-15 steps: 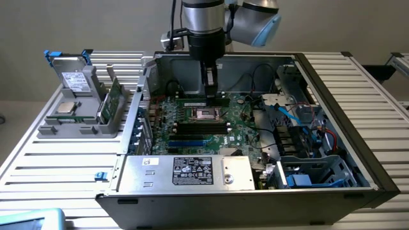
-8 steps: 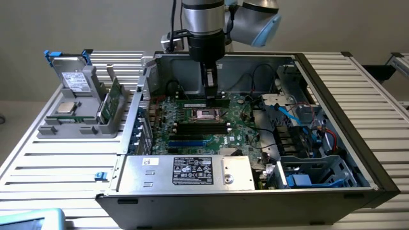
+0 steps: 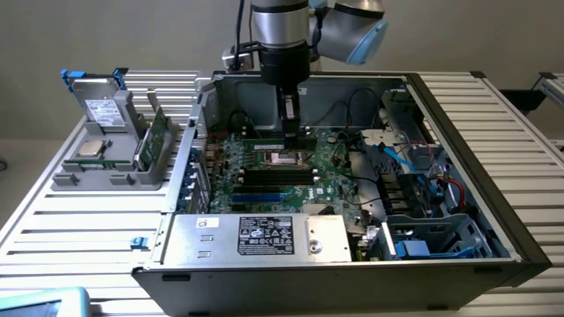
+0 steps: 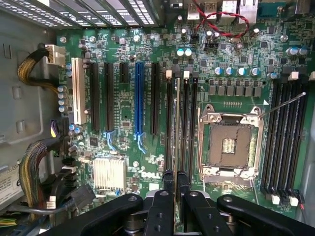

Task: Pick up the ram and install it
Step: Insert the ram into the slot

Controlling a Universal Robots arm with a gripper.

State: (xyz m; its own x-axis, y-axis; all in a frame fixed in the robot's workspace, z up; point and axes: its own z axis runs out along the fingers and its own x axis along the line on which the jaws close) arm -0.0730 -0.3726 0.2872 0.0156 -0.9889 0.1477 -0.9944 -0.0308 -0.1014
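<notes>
At the exterior view's left, a green board (image 3: 157,140) stands in the grey rack (image 3: 66,179). Centre frame, the gripper (image 4: 176,175) is clenched on the ram (image 4: 177,123), held edge-on just above the dark slots (image 4: 193,123) and seemingly not yet seated. To the right, the open socket (image 4: 230,142) and its raised lever (image 4: 283,104) leave little room.

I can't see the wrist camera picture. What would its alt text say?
The end effector grips the ram edge-on, over the black memory slots of a green motherboard. An empty silver processor socket sits beside those slots, and long black and blue card slots lie on their other side.
</notes>
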